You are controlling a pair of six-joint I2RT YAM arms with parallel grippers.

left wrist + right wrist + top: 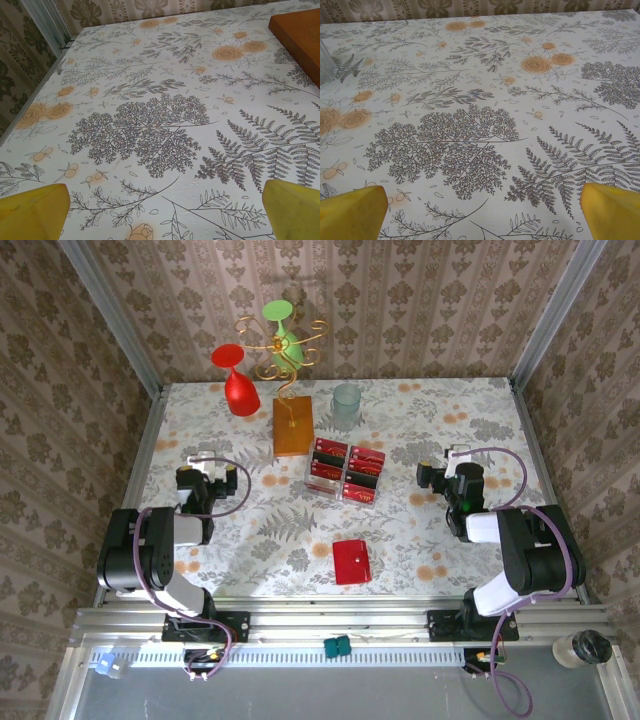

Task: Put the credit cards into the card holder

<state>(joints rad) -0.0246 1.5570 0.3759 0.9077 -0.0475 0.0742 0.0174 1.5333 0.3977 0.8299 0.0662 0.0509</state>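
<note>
Brown damask-patterned walls [420,300] close in the top and both sides of the frame, with grey metal posts [110,315] at the upper corners. A white tablecloth [420,540] fills the centre, evenly lit and printed with ferns and orange flowers.

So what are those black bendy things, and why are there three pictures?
They are two robot arms, a left arm and a right arm. One camera looks down from above. The other two sit on the wrists, so you see yellow fingertips at the bottom. The left claw and right claw are both open and hold nothing. On the flowery table lie red credit cards in the middle, a red card holder nearer the arms, an orange block, a clear cup and a red glass.
</note>
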